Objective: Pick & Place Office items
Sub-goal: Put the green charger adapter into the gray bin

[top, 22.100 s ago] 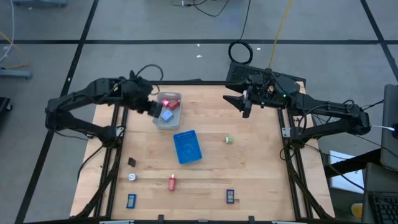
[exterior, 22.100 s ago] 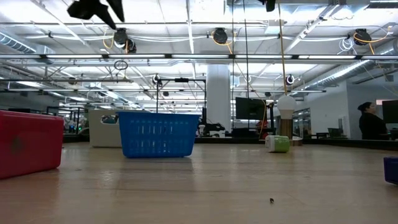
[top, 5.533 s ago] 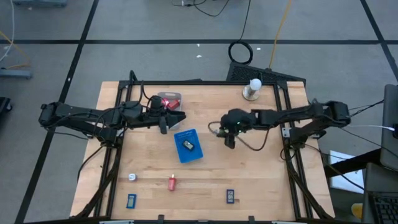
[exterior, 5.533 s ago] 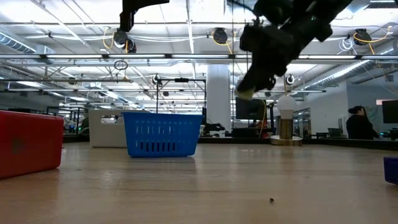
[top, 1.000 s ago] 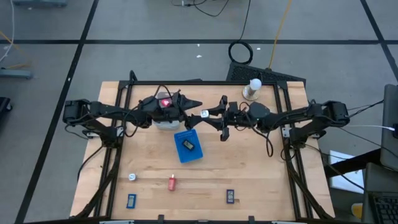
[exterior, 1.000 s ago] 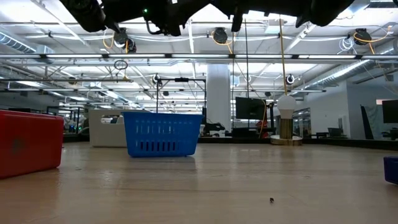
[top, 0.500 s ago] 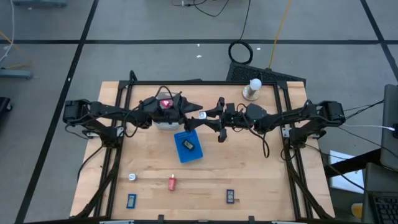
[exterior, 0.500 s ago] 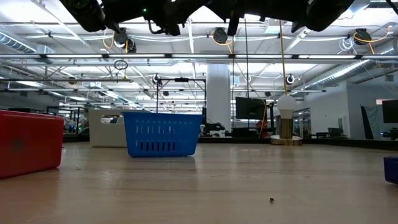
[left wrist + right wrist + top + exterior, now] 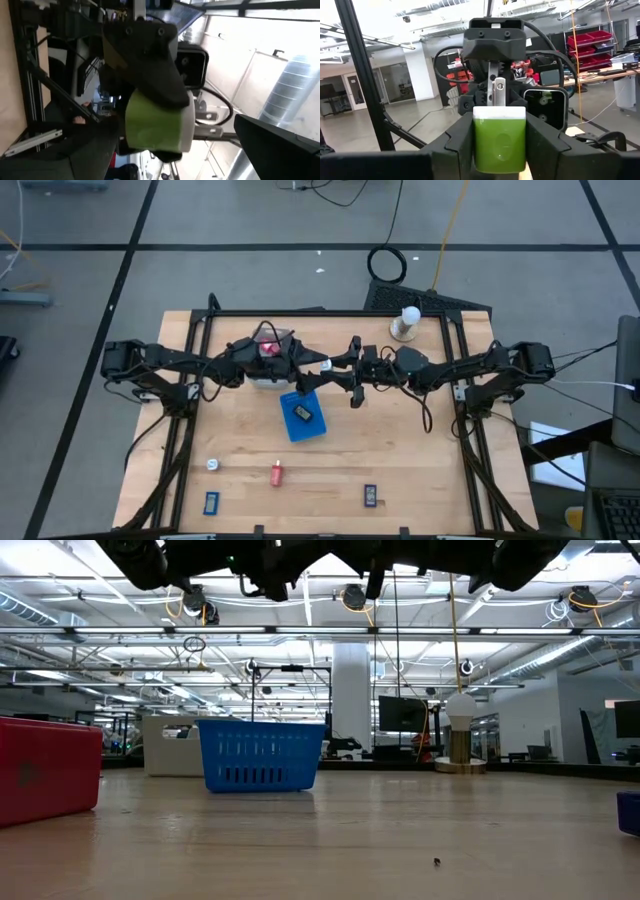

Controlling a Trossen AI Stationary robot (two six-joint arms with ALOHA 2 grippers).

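Observation:
A small green piece with a white end (image 9: 325, 365) hangs in the air above the table's middle, between my two grippers. My right gripper (image 9: 334, 370) comes from the right and is shut on it; the piece shows large in the right wrist view (image 9: 500, 140). My left gripper (image 9: 314, 361) faces it from the left, open, with a finger on either side of the piece (image 9: 155, 125). Other small pieces lie near the front edge: white (image 9: 212, 464), red (image 9: 277, 474), blue (image 9: 211, 502), dark blue (image 9: 370, 496). My right gripper pinches the green piece by two opposite sides (image 9: 479, 145) between its two fingers. The fingers lie level and come from the table's right side. The piece is lifted clear of the table. My left gripper: I cannot tell whether its fingers touch the piece.
A blue basket (image 9: 302, 420) with a dark piece in it stands just in front of the grippers. The grey tray (image 9: 262, 378) with a red piece (image 9: 268, 348) lies under my left arm. A white knob on a round base (image 9: 407, 323) stands at the far right.
My right gripper has gone a little toward the table's left, toward my left gripper, carrying the green piece level and clear of the table.

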